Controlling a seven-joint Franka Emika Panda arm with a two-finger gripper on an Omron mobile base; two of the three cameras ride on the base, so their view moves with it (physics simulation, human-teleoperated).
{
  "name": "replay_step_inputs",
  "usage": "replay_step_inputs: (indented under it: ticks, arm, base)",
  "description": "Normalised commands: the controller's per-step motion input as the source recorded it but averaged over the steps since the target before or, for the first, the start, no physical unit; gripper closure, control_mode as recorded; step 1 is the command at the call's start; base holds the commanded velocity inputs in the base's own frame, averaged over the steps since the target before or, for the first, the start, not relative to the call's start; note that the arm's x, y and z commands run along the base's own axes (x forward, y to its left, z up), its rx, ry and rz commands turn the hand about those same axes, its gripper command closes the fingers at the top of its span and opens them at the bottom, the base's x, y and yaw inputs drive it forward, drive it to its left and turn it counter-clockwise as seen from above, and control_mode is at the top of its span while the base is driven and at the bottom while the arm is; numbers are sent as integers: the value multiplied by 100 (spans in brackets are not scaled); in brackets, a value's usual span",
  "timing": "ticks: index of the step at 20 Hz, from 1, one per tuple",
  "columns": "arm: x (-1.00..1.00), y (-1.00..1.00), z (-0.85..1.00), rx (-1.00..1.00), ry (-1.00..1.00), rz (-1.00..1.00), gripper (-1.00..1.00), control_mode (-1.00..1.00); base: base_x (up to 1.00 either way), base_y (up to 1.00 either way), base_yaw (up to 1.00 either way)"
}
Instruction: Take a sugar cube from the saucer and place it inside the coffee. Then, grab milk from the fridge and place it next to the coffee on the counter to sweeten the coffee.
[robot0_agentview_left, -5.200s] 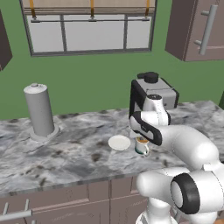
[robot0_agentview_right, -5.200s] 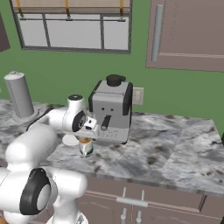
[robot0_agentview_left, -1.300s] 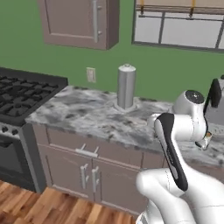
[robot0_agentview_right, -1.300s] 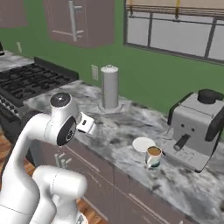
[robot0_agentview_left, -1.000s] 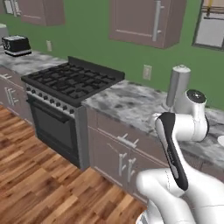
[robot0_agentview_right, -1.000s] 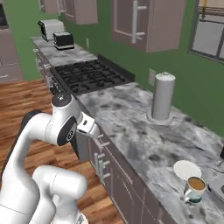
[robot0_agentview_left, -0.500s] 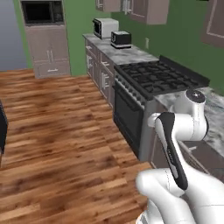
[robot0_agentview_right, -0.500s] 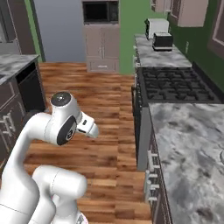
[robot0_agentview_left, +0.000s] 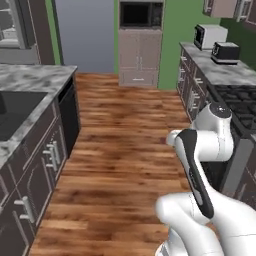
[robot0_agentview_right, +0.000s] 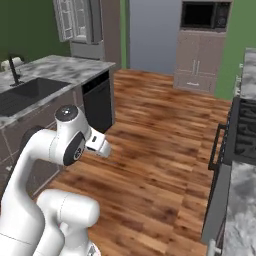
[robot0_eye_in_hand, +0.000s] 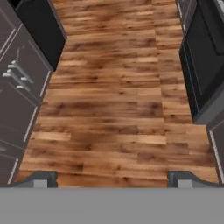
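**Arm folded over bare wood floor, end effector wide and empty**

In your left base view, the white arm (robot0_agentview_left: 202, 145) folds up at lower right above a glossy plank floor (robot0_agentview_left: 125, 150) of warm brown wood. To the left runs a grey-and-white marbled counter (robot0_agentview_left: 35, 80) with a dark sunken sink (robot0_agentview_left: 15, 107), over brown cabinet doors with silver bar handles. Straight ahead stands a tall flat grey panel beside a pale cabinet with a black microwave (robot0_agentview_left: 141, 14) set into it. Along the right, a second marbled counter carries a boxy toaster (robot0_agentview_left: 226, 51) and a white appliance behind it, next to a black stove (robot0_agentview_left: 237, 100).

In your right base view, the arm rises at lower left with its rounded joint facing you. The sink counter lies at left with a thin dark faucet (robot0_agentview_right: 12, 70), the grey panel far ahead, the stove edge at right.

In your hand view, the end effector (robot0_eye_in_hand: 111, 177) looks down on the planks. Its two dark fingertips (robot0_eye_in_hand: 41, 178) sit far apart at the bottom corners, spread wide, with nothing between them and nothing touched. Dark cabinet fronts flank the floor on both sides.
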Motion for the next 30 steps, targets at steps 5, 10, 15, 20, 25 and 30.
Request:
replay_step_inputs:
  ticks: [5,10,15,20,25,30]
  arm:
    - [0,0,0,0,0,0,-100,100]
    - [0,0,0,0,0,0,-100,100]
    - [0,0,0,0,0,0,-100,100]
    - [0,0,0,0,0,0,-100,100]
    - [0,0,0,0,0,0,-100,100]
    - [0,0,0,0,0,0,-100,100]
  base:
    - [100,0,25]
    - [100,-13,19]
    - [100,-9,16]
    - [100,-11,15]
    - [100,-8,16]
    - [100,-5,16]
